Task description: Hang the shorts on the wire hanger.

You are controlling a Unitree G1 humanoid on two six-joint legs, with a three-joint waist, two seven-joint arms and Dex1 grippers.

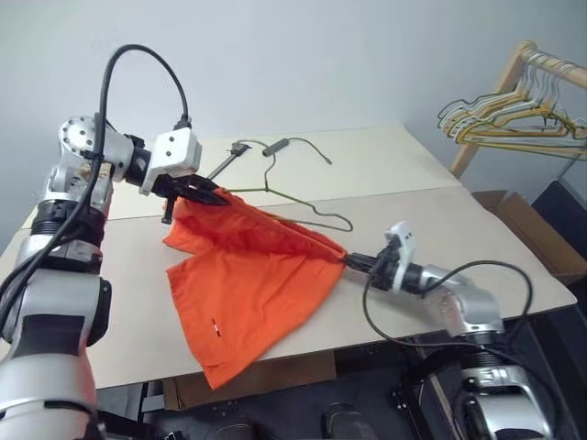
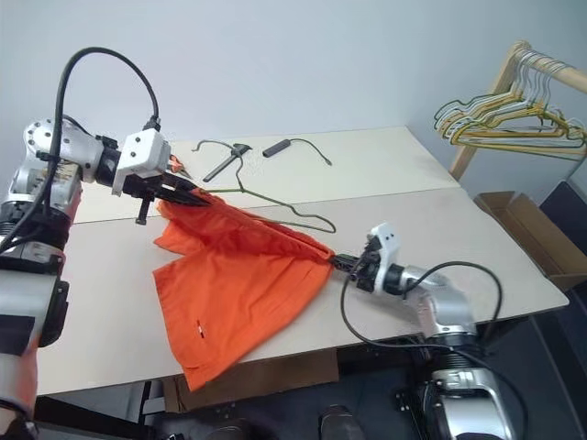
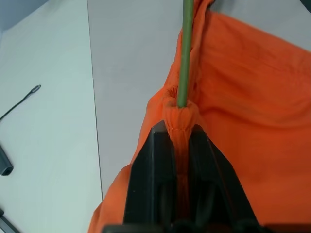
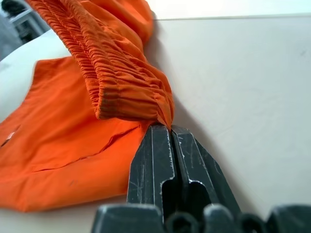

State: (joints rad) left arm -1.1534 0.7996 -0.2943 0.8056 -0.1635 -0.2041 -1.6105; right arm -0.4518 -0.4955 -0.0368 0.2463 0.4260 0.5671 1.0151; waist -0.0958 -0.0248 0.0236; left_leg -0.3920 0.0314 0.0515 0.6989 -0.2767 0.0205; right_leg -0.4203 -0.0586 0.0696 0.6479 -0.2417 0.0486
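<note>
Orange shorts [image 1: 252, 275]: you have them stretched by the gathered waistband between both arms, one end raised at your left, the other low at your right; both legs spill down onto the pale counter [image 1: 477, 238] and one hem reaches its near edge.
Left gripper [image 1: 204, 193]: raised above the counter; your left wrist view shows its jaws closed on a bunched fold of the waistband.
Right gripper [image 1: 353, 263]: low, close to the counter; your right wrist view shows the two black fingers [image 4: 150, 165] pressed together with the waistband's end meeting their tips, though you cannot tell from it how much cloth sits between them.
Wire hanger [image 1: 316, 216]: sticks out just behind the shorts, its hook toward the far side, its left end tucked into the waistband at your left jaws.
Left wrist extra: it alone gives you the olive-green wire running alongside the waistband and ending at the pinched fold, right at the jaw tips.
Head view extra: these show you a dark cable with a cylindrical plug [image 1: 275, 147] and a small black tool [image 1: 229, 159] on the far panel of the counter, well apart from the shorts.
Far right: a bunch of yellow, green and pale hangers [image 1: 514, 119] on a wooden rack [image 1: 500, 92], beside a cardboard box [image 1: 527, 229].
</note>
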